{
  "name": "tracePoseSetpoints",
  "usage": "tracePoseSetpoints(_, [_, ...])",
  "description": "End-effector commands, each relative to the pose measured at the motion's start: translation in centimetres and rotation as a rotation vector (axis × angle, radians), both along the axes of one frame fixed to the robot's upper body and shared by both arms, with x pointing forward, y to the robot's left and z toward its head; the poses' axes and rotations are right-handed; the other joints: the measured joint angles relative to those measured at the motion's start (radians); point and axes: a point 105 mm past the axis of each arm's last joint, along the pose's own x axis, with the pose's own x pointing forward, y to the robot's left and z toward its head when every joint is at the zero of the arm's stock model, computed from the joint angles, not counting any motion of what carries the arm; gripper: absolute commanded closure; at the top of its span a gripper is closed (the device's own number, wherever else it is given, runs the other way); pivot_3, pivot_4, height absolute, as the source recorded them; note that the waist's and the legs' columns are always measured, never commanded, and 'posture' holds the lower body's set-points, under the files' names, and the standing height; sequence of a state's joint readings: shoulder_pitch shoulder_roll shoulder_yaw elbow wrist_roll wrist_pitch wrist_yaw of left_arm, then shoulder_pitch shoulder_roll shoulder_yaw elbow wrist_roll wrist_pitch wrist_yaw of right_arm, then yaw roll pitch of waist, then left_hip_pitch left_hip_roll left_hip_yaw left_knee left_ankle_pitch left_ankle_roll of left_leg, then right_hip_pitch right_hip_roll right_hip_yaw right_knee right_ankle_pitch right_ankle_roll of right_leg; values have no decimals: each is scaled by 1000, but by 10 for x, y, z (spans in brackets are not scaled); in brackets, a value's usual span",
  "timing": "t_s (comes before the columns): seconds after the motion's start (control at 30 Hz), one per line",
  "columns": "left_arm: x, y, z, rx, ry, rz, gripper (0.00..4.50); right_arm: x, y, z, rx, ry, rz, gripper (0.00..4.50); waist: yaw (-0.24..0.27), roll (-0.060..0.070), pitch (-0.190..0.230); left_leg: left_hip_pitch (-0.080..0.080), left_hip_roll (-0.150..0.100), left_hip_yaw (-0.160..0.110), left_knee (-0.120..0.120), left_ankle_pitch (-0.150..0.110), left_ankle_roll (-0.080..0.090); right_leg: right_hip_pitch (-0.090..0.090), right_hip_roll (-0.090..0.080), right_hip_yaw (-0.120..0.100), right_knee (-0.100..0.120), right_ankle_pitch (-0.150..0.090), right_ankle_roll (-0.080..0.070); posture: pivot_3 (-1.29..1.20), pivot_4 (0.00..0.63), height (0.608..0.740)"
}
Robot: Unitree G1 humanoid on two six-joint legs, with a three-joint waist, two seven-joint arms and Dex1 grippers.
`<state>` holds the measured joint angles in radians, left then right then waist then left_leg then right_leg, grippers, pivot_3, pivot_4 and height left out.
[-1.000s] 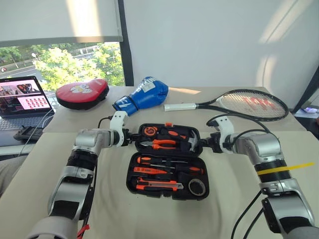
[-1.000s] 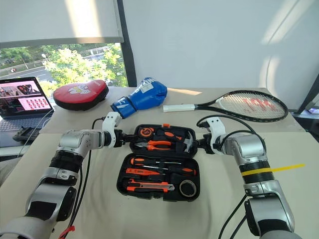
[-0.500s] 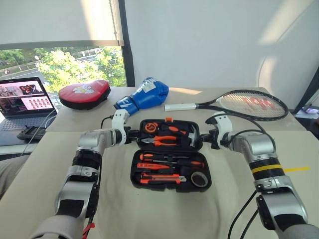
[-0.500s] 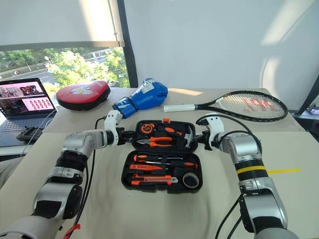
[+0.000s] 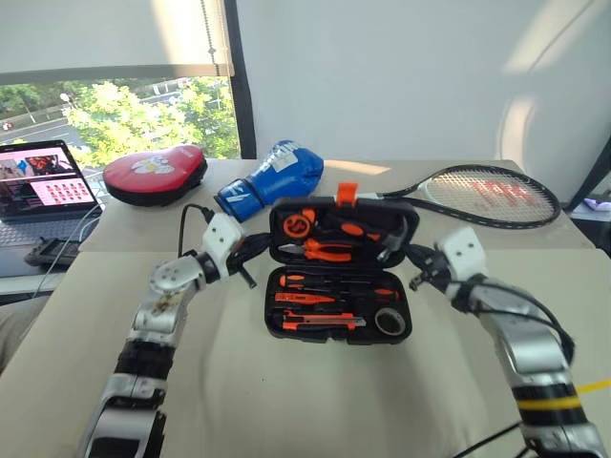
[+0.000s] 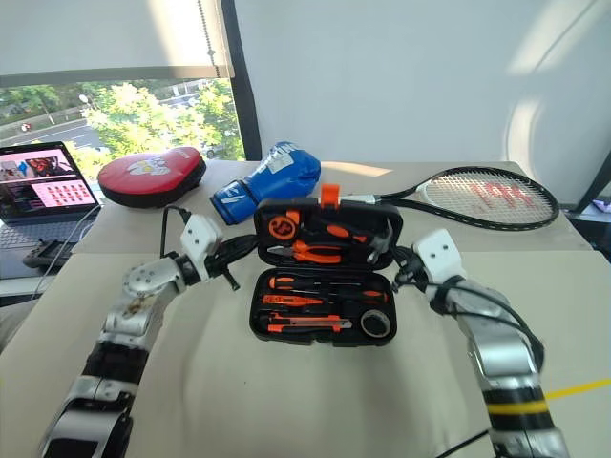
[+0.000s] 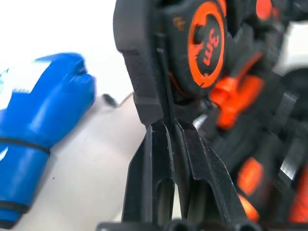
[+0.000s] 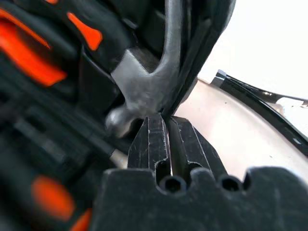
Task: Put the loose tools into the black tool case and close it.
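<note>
Tipping the lid (image 5: 342, 226) of the black tool case (image 5: 339, 303) shut risks a slip: both pinches sit on thin rim edges. Left gripper (image 5: 250, 256) is clamped on the lid's left edge, right gripper (image 5: 412, 265) on its right edge; tools lie seated in recesses, case mid-table.

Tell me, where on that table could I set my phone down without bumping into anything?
The near stretch of the table, between the tool case and the front edge, lies bare. So does the far right corner, this side of the racket. The back left is crowded: red pad, blue glove, laptop. Both hands, left and right, flank the case's lid.
</note>
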<state>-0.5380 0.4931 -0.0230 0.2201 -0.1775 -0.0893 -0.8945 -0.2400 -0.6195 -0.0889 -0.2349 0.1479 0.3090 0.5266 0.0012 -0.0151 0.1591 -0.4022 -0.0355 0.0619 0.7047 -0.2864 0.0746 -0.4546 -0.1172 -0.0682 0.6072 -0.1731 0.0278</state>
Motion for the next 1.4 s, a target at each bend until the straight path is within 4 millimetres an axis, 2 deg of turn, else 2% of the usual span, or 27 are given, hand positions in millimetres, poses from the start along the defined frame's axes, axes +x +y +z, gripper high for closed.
tracePoseSetpoints(0.03, [-23, -10, -13, 140, -33, -132, 4486, -39, 24, 2, -153, -14, 171, 4500, 6, 0, 0, 1, 0, 1, 1, 0, 0, 1, 0, 1, 0, 0, 0, 0, 150, 740])
tracePoseSetpoints(0.1, [-23, -2, -16, 143, -8, -113, 4486, -49, 21, -6, -174, 47, 184, 4500, 8, 0, 0, 7, 1, 1, 4, 0, 1, 9, 0, 2, -1, 0, 0, 0, 150, 740])
tracePoseSetpoints(0.17, [-27, 12, -21, 120, 87, -110, 4500, -58, 11, -12, -217, 99, 165, 3717, 9, 0, 0, 20, 5, 0, 5, -6, 4, 22, 1, 2, -5, -1, 0, 0, 150, 740])
tracePoseSetpoints(0.2, [-29, 20, -20, 89, 135, -100, 4134, -65, 3, -17, -259, 139, 151, 3420, 9, 0, 0, 23, 7, 0, 5, -10, 11, 26, 2, 2, -7, -5, 5, 0, 150, 740])
tracePoseSetpoints(0.23, [-33, 29, -19, 63, 193, -94, 3744, -75, -5, -26, -305, 212, 148, 3033, 9, 0, 0, 25, 10, 0, 6, -11, 13, 29, 3, 2, -9, -4, 4, 0, 150, 740])
tracePoseSetpoints(0.27, [-35, 34, -18, 46, 229, -91, 3574, -82, -10, -31, -334, 264, 149, 2844, 9, 1, 1, 26, 11, 0, 6, -11, 13, 30, 3, 2, -9, -4, 4, 0, 150, 740])
tracePoseSetpoints(0.3, [-39, 37, -17, 32, 271, -98, 3033, -89, -13, -34, -355, 302, 154, 2364, 10, 1, 1, 26, 12, 0, 6, -11, 13, 30, 3, 3, -9, -4, 4, 0, 150, 740])
tracePoseSetpoints(0.33, [-47, 47, -15, -3, 359, -104, 2699, -108, -14, -34, -294, 400, 175, 2124, 10, 1, 1, 25, 13, 0, 7, -11, 12, 29, 4, 3, -8, -4, 4, 0, 150, 740])
tracePoseSetpoints(0.37, [-52, 53, -12, -28, 420, -112, 2356, -121, -13, -33, -249, 467, 196, 2082, 11, 1, 1, 24, 13, 0, 7, -9, 9, 28, 4, 3, -8, -3, 2, 0, 150, 740])
tracePoseSetpoints(0.4, [-59, 57, -11, -30, 459, -129, 2033, -133, -9, -30, -225, 503, 227, 2082, 12, 2, 1, 21, 14, 0, 9, -8, 8, 26, 4, 3, -8, 0, -3, 0, 150, 740])
tracePoseSetpoints(0.43, [-62, 59, -8, -35, 479, -133, 2033, -139, -5, -24, -190, 516, 244, 2082, 12, 1, 1, 17, 14, 0, 9, -8, 7, 21, 4, 3, -5, 0, -4, 0, 150, 740])
tracePoseSetpoints(0.5, [-70, 58, -2, -65, 535, -165, 2033, -153, 12, -14, -103, 546, 339, 2082, 12, 0, 1, 18, 16, -1, 11, -10, 3, 22, 5, 2, -1, 0, -4, 0, 150, 740])
tracePoseSetpoints(0.53, [-73, 57, 0, -77, 556, -178, 1974, -159, 19, -11, -80, 563, 378, 2644, 13, 0, 1, 18, 15, -1, 11, -10, 4, 21, 5, 2, -2, 0, -5, 0, 150, 740])
tracePoseSetpoints(0.6, [-81, 54, 5, -108, 615, -218, 1974, -163, 29, -9, -42, 590, 425, 3321, 13, -1, 1, 20, 15, -1, 11, -13, 8, 23, 4, 3, -2, -1, -4, 0, 150, 740])
tracePoseSetpoints(0.7, [-107, 51, 11, -81, 719, -327, 2657, -164, 56, -31, -77, 676, 520, 4244, 9, -5, 3, 20, 16, -2, 11, -14, 10, 23, 4, 3, -4, -2, -3, 0, 150, 740])
tracePoseSetpoints(0.73, [-112, 51, 13, -60, 726, -345, 3058, -162, 63, -39, -108, 691, 546, 4489, 6, -7, 3, 20, 16, -1, 11, -14, 9, 22, 4, 3, -4, -3, -4, 0, 150, 740])
tracePoseSetpoints(0.87, [-123, 47, 21, -6, 711, -371, 4461, -128, 75, -51, -172, 654, 504, 4500, 8, -7, 4, 17, 14, 0, 10, -8, 0, 16, 5, 4, 1, -3, -9, 0, 150, 740])
tracePoseSetpoints(0.97, [-128, 46, 23, 20, 698, -373, 4461, -96, 72, -54, -201, 607, 393, 4500, 16, -7, 4, 16, 14, 0, 10, -8, -1, 16, 5, 3, 2, -4, -10, 0, 150, 740])
tracePoseSetpoints(1.23, [-130, 34, 31, 12, 622, -358, 4461, 2, 48, -31, -246, 438, 122, 4500, 7, -8, 6, 15, 13, 2, 13, -7, 0, 16, 6, 4, 2, -2, -12, 0, 150, 740])
tracePoseSetpoints(1.4, [-130, 27, 33, 8, 598, -369, 4461, 39, 41, -23, -279, 389, 97, 4500, 9, -8, 6, 14, 13, 2, 11, -4, -3, 14, 9, 4, 3, -2, -13, 0, 150, 740])
